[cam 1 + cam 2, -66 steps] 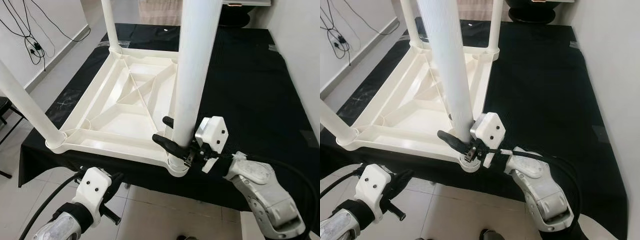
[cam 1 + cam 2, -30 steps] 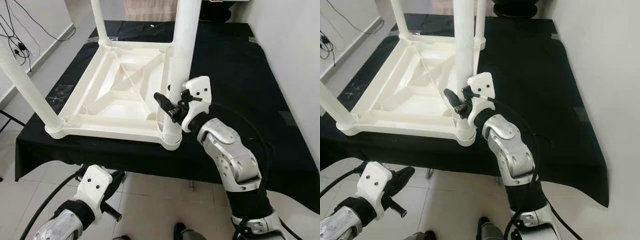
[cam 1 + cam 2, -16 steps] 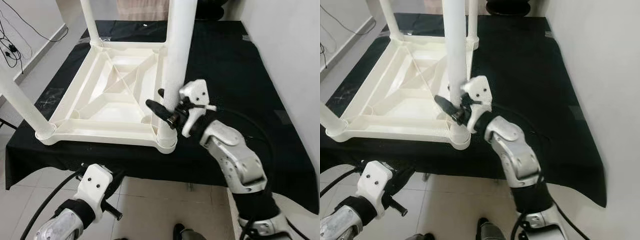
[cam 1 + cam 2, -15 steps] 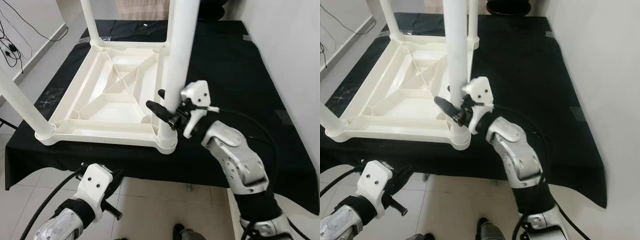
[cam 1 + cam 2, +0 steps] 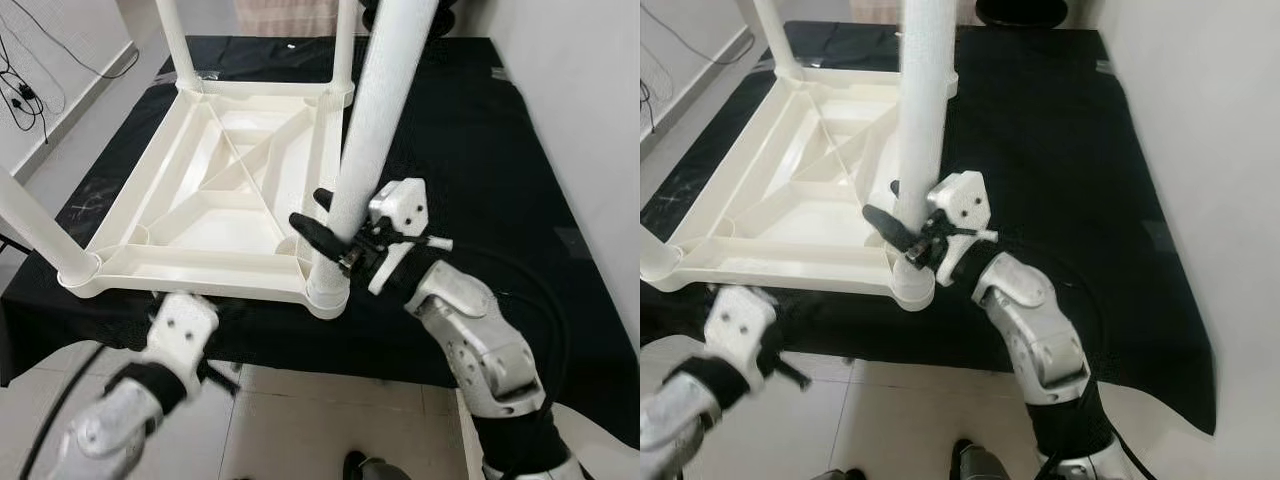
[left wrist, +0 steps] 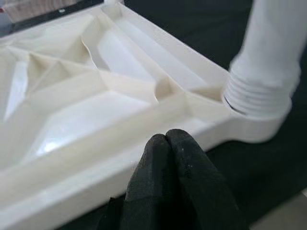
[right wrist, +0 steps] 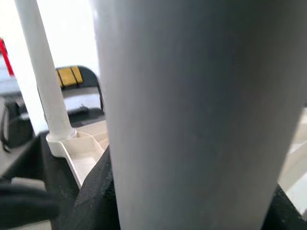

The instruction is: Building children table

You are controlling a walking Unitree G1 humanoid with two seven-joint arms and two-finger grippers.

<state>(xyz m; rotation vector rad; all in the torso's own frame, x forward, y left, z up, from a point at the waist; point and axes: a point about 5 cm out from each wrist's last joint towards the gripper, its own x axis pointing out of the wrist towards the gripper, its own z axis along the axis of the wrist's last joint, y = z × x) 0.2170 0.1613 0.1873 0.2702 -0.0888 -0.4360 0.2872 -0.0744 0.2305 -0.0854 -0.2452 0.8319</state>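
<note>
A white plastic children's table top [image 5: 200, 215] lies upside down on a black-covered table [image 5: 470, 150]. White legs stand in its corner sockets. My right gripper [image 5: 328, 222] is shut on the near right leg [image 5: 375, 120] just above its socket, one black finger in front and one behind. That leg leans to the right at its top. My left gripper [image 6: 168, 141] is shut with nothing in it and hovers just before the top's near rim [image 6: 120, 158], close to the threaded base of a leg [image 6: 261, 98]. In the eye view my left arm [image 5: 180, 335] is blurred.
Other legs stand at the near left [image 5: 35, 230], far left [image 5: 172, 40] and far right [image 5: 345, 45] corners. A white wall [image 5: 590, 120] runs along the right side. Cables [image 5: 20, 90] hang on the wall at the left. Tiled floor [image 5: 330, 420] lies below the table's front edge.
My left arm has risen from below the table edge towards the top's near rim. The leg in my right gripper now leans more to the right.
</note>
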